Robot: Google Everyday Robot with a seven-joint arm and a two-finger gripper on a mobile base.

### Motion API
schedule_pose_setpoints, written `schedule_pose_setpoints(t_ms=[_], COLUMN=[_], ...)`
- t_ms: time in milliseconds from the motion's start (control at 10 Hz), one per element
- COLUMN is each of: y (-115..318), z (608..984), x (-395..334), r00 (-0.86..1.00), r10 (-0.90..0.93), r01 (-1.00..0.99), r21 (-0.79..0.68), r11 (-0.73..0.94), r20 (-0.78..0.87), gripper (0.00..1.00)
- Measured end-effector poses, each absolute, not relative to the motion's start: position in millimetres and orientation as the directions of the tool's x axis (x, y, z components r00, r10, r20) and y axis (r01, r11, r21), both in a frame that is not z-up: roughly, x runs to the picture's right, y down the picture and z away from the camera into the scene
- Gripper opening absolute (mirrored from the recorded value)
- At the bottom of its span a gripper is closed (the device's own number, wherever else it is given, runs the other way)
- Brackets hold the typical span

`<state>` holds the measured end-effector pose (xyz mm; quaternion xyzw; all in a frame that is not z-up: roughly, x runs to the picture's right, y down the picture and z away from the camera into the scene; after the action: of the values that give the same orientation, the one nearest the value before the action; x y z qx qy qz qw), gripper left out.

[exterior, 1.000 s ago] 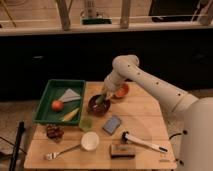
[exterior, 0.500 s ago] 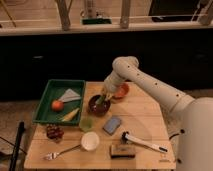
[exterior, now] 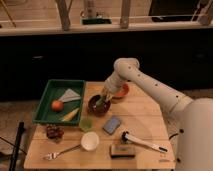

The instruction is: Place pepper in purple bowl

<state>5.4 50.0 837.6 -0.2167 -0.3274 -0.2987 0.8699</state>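
Observation:
The purple bowl (exterior: 97, 105) sits near the middle of the wooden table (exterior: 145, 120). My gripper (exterior: 103, 99) reaches down from the white arm (exterior: 150, 85) to just over the bowl's right inner side. A slender green pepper (exterior: 102, 103) shows at the gripper's tip, inside the bowl's rim. I cannot tell if it rests on the bowl's bottom.
An orange bowl (exterior: 121, 91) stands right behind the gripper. A green tray (exterior: 46, 102) at the left holds an orange fruit (exterior: 57, 105), a yellow piece (exterior: 70, 115) and a grey wedge. A pale green cup (exterior: 86, 123), white bowl (exterior: 90, 141), blue sponge (exterior: 112, 124), fork and brushes lie in front.
The gripper has stayed over the purple bowl, shifting at most slightly. Nothing else has moved.

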Motion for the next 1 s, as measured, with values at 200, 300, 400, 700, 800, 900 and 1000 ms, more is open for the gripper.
schedule_pose_setpoints(t_ms=[200, 300, 400, 700, 800, 900, 1000], y=[51.6, 51.8, 51.3, 49.6, 48.5, 47.1, 47.0], z=[839.7, 840.1, 839.9, 839.9, 839.7, 839.9, 840.3], x=[4.9, 4.1, 4.0, 0.0, -1.1, -0.6, -0.1], r00=[0.601, 0.601, 0.604, 0.612, 0.613, 0.617, 0.619], r10=[-0.376, -0.376, -0.376, -0.376, -0.377, -0.376, -0.375], r01=[0.664, 0.665, 0.666, 0.669, 0.669, 0.669, 0.669], r21=[-0.179, -0.181, -0.187, -0.201, -0.204, -0.208, -0.213], r11=[0.726, 0.724, 0.722, 0.716, 0.714, 0.714, 0.712], r20=[0.705, 0.705, 0.703, 0.696, 0.694, 0.691, 0.69], gripper=[0.01, 0.09, 0.18, 0.48, 0.57, 0.69, 0.76])
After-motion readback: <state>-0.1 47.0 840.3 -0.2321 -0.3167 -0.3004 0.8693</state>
